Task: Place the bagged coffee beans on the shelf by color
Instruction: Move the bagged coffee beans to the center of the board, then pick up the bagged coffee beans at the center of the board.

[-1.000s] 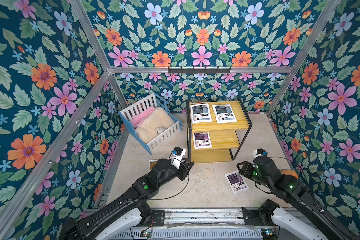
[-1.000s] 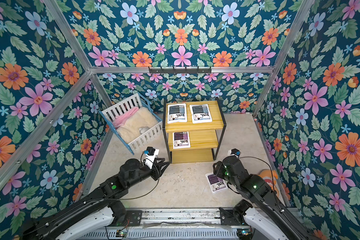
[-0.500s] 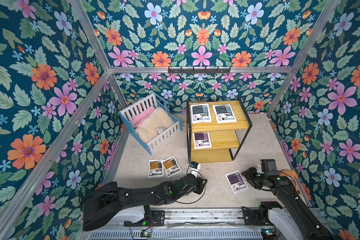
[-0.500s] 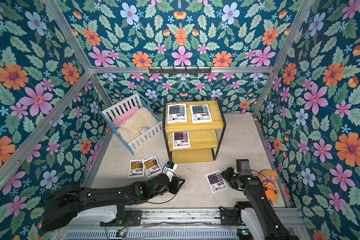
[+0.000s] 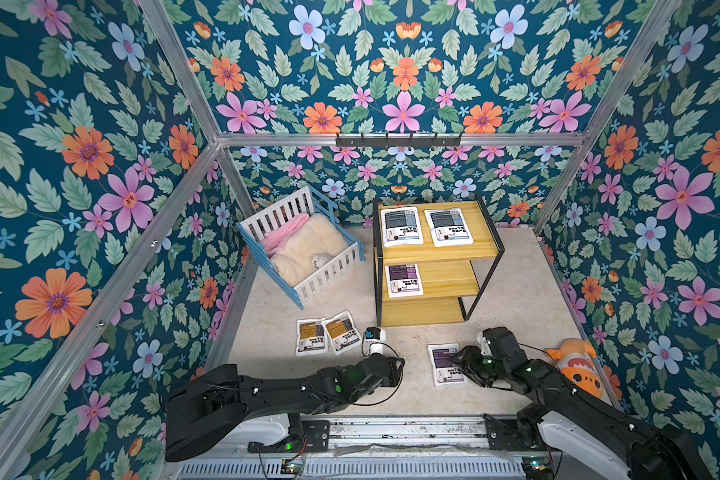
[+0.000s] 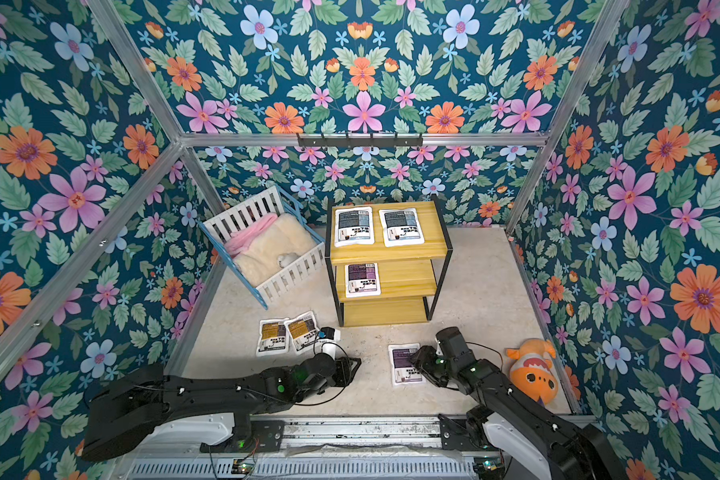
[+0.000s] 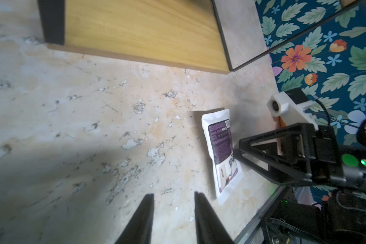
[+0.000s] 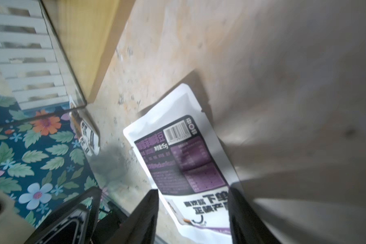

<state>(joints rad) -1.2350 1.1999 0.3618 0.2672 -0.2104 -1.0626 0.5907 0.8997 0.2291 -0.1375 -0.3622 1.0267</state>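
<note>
Scanning from the left: two yellow-brown pouches (image 5: 310, 343) lie side by side on the floor near the crib (image 5: 341, 266), saved for last, I reckon, since the bottom board (image 5: 420, 311) is bare. Left gripper (image 7: 173, 194) hangs low over bare floor, jaws parted with nothing between them, clear of my other arm. Shelf (image 5: 483, 243) next: both blue-grey pouches (image 5: 400, 226) flat on the top board, one purple pouch (image 5: 403, 279) on the left half of the middle board, with room beside it for its twin. That twin, the floor purple pouch (image 5: 441, 368), lies further right. Right gripper (image 8: 192, 189) is down over its lower end, jaws spread astride it, no pinch visible. Closing there looks like the step in hand
</note>
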